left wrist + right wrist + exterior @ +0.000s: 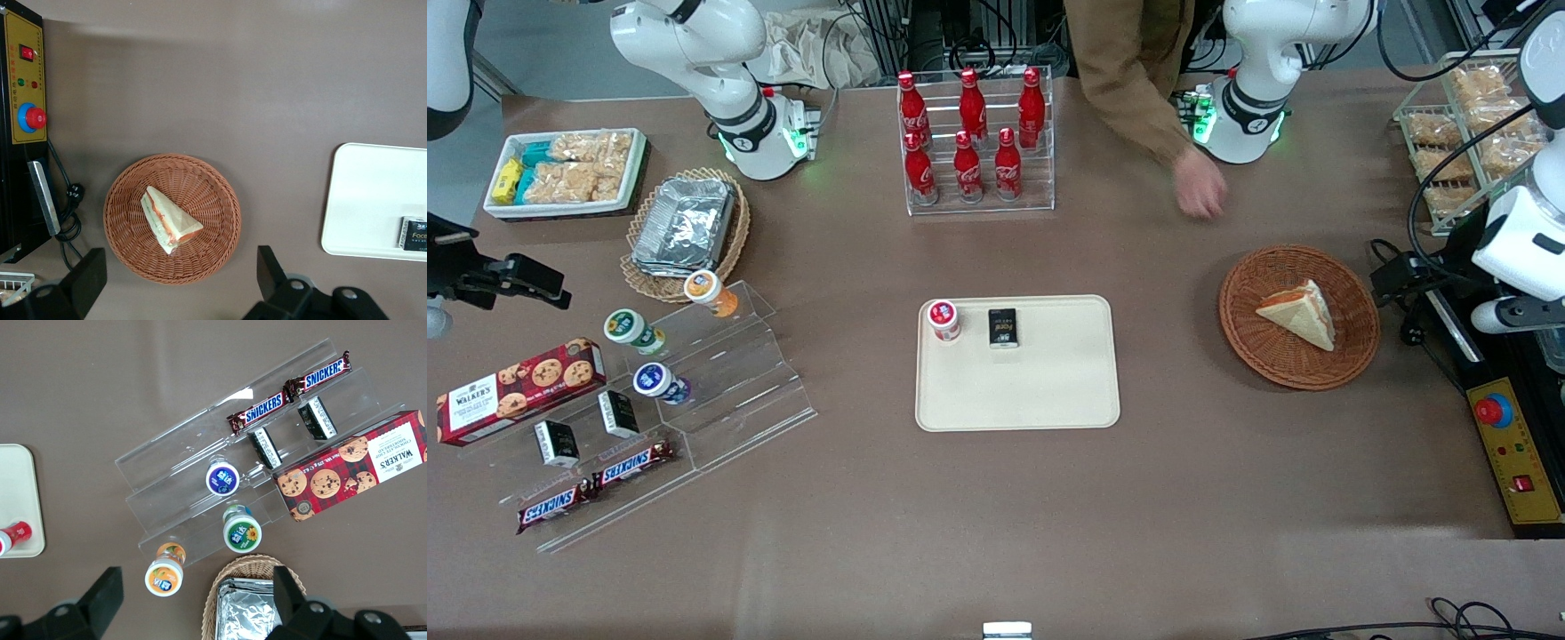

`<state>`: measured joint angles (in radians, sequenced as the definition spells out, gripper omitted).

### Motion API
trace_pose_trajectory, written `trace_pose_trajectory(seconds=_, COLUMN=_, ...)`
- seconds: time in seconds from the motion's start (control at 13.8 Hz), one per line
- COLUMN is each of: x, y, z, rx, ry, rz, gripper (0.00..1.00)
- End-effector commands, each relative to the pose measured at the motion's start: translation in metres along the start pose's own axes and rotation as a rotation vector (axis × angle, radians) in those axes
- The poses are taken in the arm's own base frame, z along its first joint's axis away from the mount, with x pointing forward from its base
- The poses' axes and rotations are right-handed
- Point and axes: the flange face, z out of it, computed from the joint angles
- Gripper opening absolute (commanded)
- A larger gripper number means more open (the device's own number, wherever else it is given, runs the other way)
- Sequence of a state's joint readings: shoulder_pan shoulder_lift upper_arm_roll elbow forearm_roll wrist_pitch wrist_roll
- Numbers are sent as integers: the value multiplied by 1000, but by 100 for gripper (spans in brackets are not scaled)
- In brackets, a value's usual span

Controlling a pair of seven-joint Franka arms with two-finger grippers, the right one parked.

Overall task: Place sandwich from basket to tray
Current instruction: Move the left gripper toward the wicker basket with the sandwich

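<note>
Gripper [180, 283]: hanging well above the table over at the working arm's end, fingers spread wide with nothing between them. In the front view the white arm body and black gripper show at the edge, but the wrist view is what tells the story here.

Basket [1352, 351]: the reddish-brown wicker one sits on the table right under the gripper, a bit off from straight between the fingers [87, 280]. Nothing's touching it.

Sandwich [1300, 313]: lying flat in the basket, roughly in the middle, the white bread wedge with the orange and green layers showing along one edge [168, 219]. Below the gripper, well clear of it.

Control box [1513, 449]: yellow panel with a red button, just past the basket toward the table's end on the gripper's side, and nearer the front camera than the basket.

Tray [1049, 391]: cream rectangle, well apart from the gripper toward the parked arm's end, bare brown table between it and the basket. Mostly open surface.

Little cup [943, 319]: red and white lid, on the tray at the corner away from the gripper.

Black packet [1003, 327]: also on the tray, just beside the cup, on the side closer to the gripper.

Person's hand [1199, 191]: hovering at the table, farther from the front camera than the basket, blurry.

Cola bottles [969, 133]: red ones in a clear rack, farther back again than the tray.
</note>
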<state>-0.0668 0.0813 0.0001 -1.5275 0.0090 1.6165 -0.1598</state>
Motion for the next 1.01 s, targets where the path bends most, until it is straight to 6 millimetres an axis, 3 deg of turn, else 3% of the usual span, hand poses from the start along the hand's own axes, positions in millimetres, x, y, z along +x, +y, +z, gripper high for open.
trace_pose_trajectory(seconds=0.0, x=5, y=-1, z=-4, rx=14, ry=1, rz=1, gripper=100)
trace_pose_trajectory(seconds=0.29, x=0, y=-14, z=10, rx=26, ry=-54, rz=-105, gripper=100)
trace_pose_trajectory(seconds=0.65, x=-27, y=-32, z=68, rx=156, ry=-103, rz=-243, gripper=100)
trace_pose_trajectory(seconds=0.94, x=-54, y=-31, z=137, rx=137, ry=-32, rz=-477, gripper=100)
